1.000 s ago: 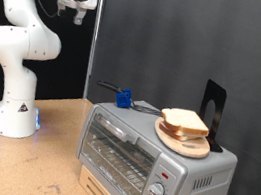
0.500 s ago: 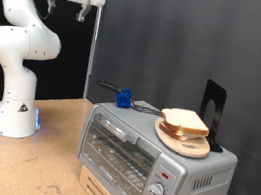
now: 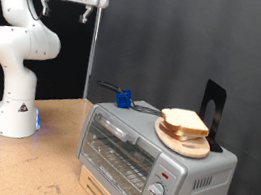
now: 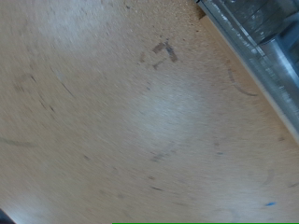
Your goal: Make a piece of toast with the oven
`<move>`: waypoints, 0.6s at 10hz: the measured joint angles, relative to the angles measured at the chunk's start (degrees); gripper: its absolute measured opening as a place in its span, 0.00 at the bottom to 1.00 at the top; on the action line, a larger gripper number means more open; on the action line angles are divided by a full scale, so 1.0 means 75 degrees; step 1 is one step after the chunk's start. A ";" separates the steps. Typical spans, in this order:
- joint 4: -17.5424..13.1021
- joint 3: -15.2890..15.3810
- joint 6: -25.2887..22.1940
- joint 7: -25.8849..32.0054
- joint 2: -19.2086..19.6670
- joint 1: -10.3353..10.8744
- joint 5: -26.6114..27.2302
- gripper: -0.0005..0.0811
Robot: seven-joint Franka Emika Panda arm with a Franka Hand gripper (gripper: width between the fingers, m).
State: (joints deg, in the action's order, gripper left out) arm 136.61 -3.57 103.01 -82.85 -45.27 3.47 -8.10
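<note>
With the hand (image 3: 63,11) high over the open worktop in front of the oven, fingers parted and empty, it should approach squarely the piece of toast (image 3: 184,120) stacked atop the closed oven (image 3: 150,157).

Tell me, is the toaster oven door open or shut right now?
Shut. The oven has its glass door upright against the front, with the wire rack visible behind it.

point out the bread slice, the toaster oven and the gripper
bread slice (image 3: 183,119), exterior view, middle of its top face
toaster oven (image 3: 119,148), exterior view, glass door at the front
gripper (image 3: 63,11), exterior view, midway between the fingertips, high above the table
</note>
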 joint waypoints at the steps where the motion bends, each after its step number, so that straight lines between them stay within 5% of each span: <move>1: 0.0045 -0.0250 0.0471 0.0899 0.0021 0.0205 0.0001 1.00; 3: 0.0335 -0.0602 0.1726 0.2306 0.0197 0.0470 -0.0221 1.00; 4: 0.0313 -0.0580 0.1560 0.2030 0.0184 0.0433 -0.0185 1.00; 6: 0.0097 -0.0859 0.1088 0.2711 0.0189 0.0674 0.0573 1.00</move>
State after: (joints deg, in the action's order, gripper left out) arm 137.34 -10.02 111.17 -62.52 -43.85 8.53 -3.80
